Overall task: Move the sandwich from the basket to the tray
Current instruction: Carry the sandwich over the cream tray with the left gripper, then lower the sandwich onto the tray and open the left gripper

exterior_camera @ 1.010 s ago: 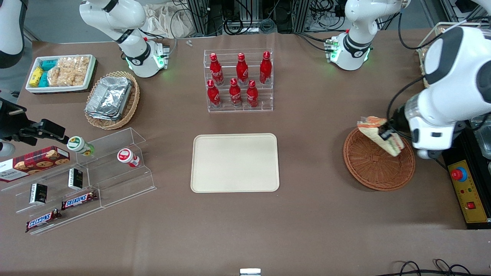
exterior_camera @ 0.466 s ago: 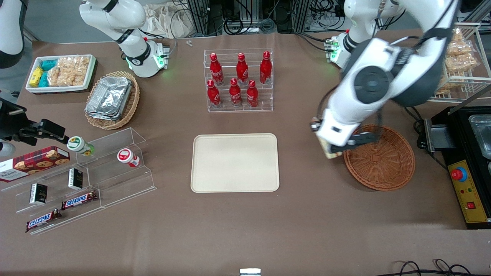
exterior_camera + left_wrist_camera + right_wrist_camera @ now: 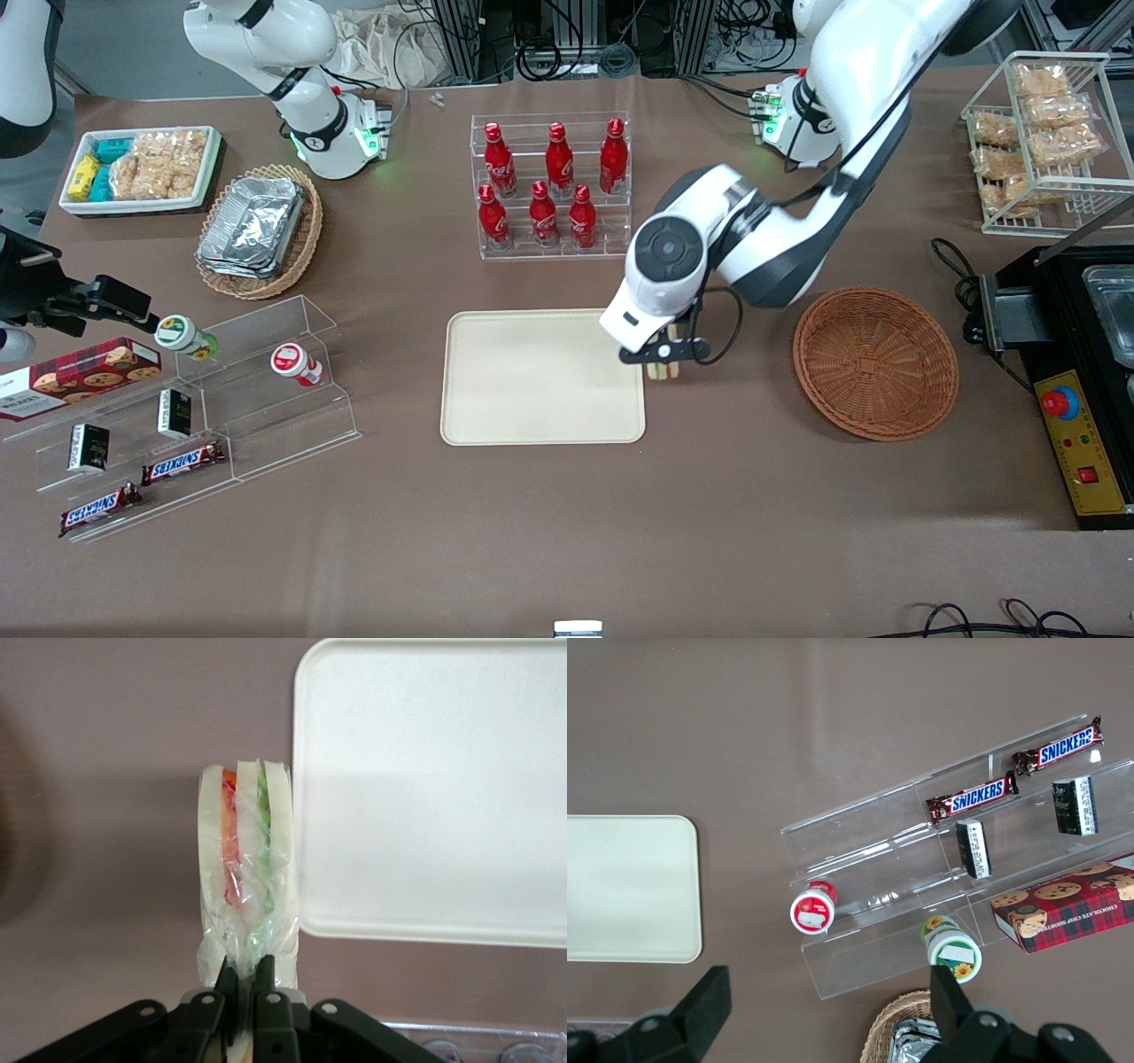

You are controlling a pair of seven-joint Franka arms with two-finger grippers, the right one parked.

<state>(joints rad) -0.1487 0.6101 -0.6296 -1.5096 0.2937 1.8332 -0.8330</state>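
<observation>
A brown cloth-covered table (image 3: 549, 532) fills the room in front of me, cables and frames crowding the edge farthest from the front camera. The left arm (image 3: 780, 239) reaches in over it, bent low above the middle. The cream tray (image 3: 532, 381) lies flat at the table's centre, bare. The round reddish-brown basket (image 3: 875, 363) sits well apart from it toward the working arm's end, nothing in it. A clear rack of red bottles (image 3: 551, 186) stands farther from the front camera than the tray. The gripper (image 3: 666, 353) hangs just beside the tray's edge on the basket's side, fingers (image 3: 266, 1010) clenched on the wrapped sandwich (image 3: 248, 868), which is held on edge above the cloth, just outside the tray's rim.
</observation>
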